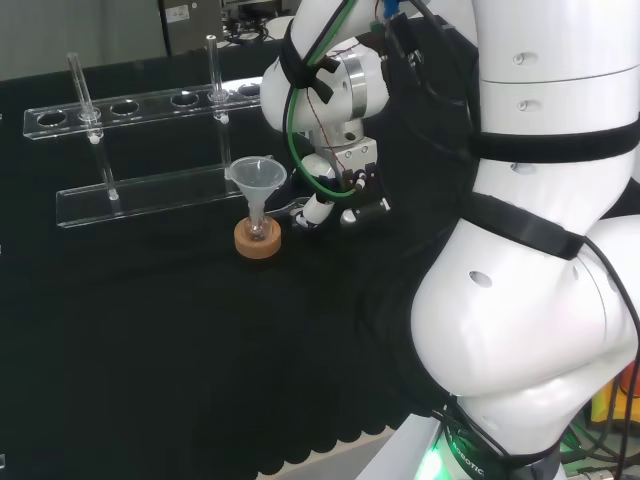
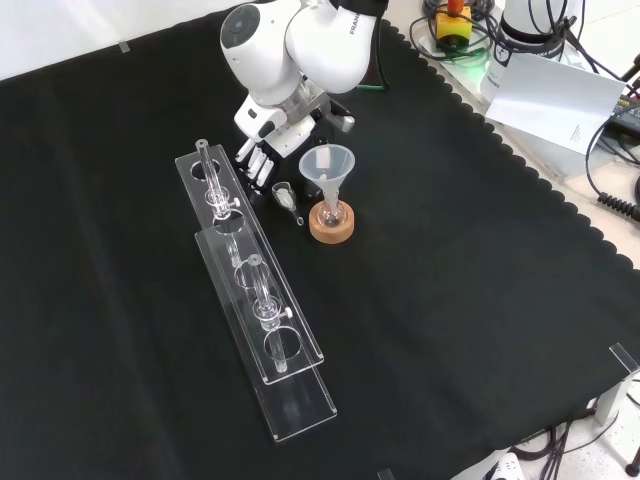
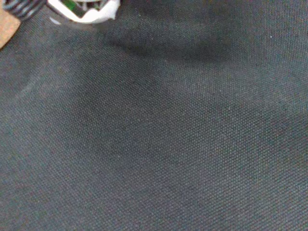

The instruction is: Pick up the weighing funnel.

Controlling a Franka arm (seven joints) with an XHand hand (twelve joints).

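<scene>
Right now the hand (image 2: 258, 150) is hanging low, fingers fairly straight, holding nothing, just beside the weighing funnel (image 2: 286, 194).

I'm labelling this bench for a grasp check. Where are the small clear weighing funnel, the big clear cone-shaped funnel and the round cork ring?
small clear weighing funnel (image 2: 285, 194): front view, its scoop bowl
big clear cone-shaped funnel (image 2: 327, 168): front view, its cone wall
round cork ring (image 1: 258, 246): head view, its outer side
</scene>
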